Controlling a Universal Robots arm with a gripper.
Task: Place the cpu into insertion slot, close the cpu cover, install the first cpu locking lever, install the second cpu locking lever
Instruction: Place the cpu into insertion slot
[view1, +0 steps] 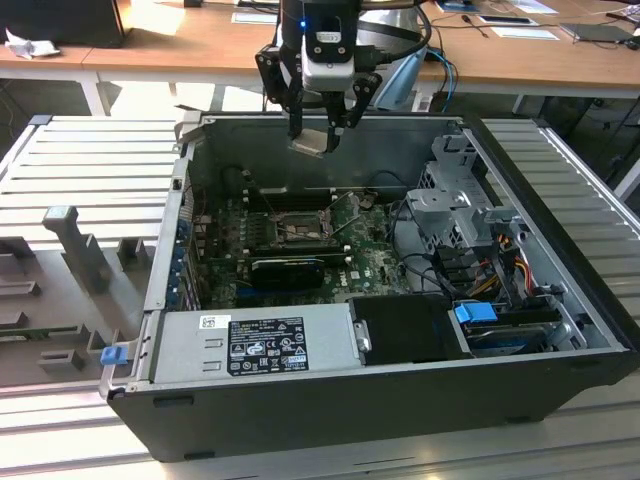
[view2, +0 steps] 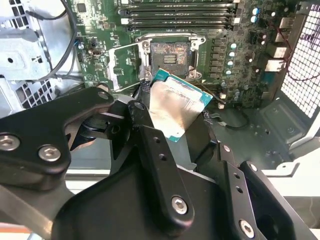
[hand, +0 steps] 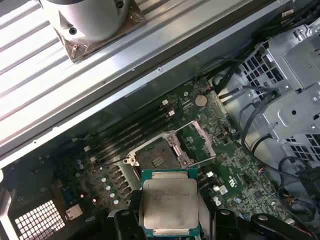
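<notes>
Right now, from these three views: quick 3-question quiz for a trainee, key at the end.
1. True or false: the chip is seated in the socket.
2. Pick one. The hand above the open computer case holds: A) the chip, B) a cable, C) nothing.
3. Fill in: the socket's cover stands ____ (open or closed).

Key: 1 false, the chip is above the board, clear of the socket. 2 A. 3 open.
</notes>
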